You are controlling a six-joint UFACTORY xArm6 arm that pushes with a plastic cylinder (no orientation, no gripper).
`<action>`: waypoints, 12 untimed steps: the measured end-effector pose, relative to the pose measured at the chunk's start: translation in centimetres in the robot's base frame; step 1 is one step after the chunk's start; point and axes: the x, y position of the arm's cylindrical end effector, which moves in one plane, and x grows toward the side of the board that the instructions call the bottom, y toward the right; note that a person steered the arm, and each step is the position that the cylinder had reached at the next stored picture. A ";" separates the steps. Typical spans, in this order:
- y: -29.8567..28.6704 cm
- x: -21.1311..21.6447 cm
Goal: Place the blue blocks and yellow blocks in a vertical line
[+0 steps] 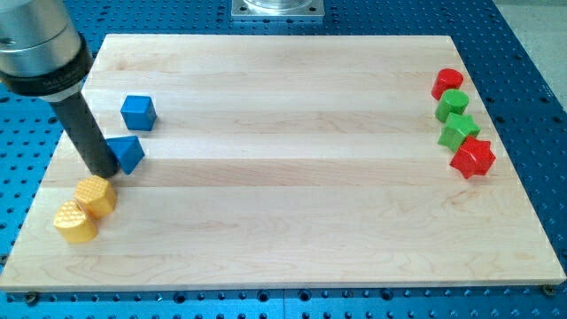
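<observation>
My tip [105, 170] btwn blue triangular block [129, 152] & yellow blocks [96, 195], nr board's left edge [55, 159]

two blue blocks [138, 112] [127, 152], two yellow blocks [96, 195] [75, 222], two red blocks [447, 83] [473, 158], two green blocks [452, 104] [458, 130]

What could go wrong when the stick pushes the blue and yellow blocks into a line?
My tip sits right against the blue triangular block, so an off-centre push could spin it sideways instead of sliding it straight. The two yellow blocks touch each other near the board's lower left edge, so nudging one may drag the other or tip it off. The blue cube stands apart and could be missed.
</observation>
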 end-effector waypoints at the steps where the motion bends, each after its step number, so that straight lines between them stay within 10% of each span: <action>1: -4.2 0.5; 3: -3.1 9.1; 10: -4.2 14.0; 12: -2.1 6.4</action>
